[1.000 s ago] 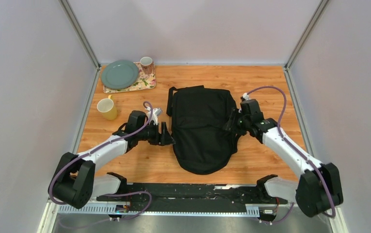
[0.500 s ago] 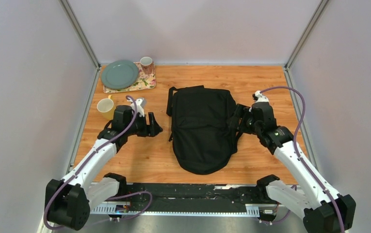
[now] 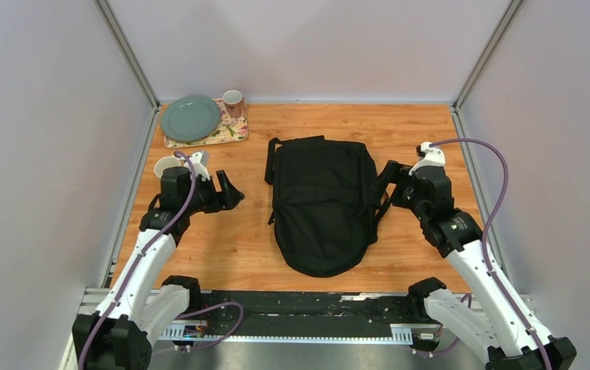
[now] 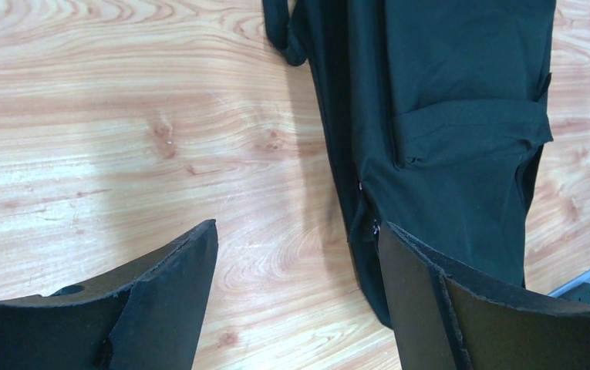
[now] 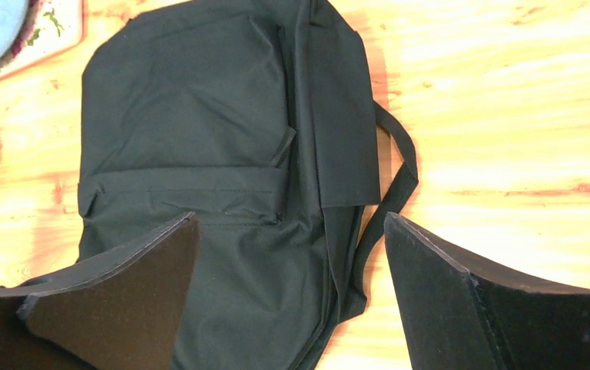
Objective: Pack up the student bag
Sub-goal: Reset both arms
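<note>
The yellow cup (image 3: 162,164) at 10 o'clock is mostly hidden behind the left arm (image 3: 170,202). The student bag (image 3: 322,204) lies flat in the middle of the tabletop (image 3: 237,250) (a strap pokes out at 3 o'clock). Both wrist views cut it off. The left jaws and right jaws are spread wide and hold nothing. Both have pulled away from the bag since a second ago.

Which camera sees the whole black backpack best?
The top camera: the whole backpack lies in view, straps included. The left wrist camera catches only one side of it. The right wrist camera shows most of it, but black fingers cover part of it.
</note>
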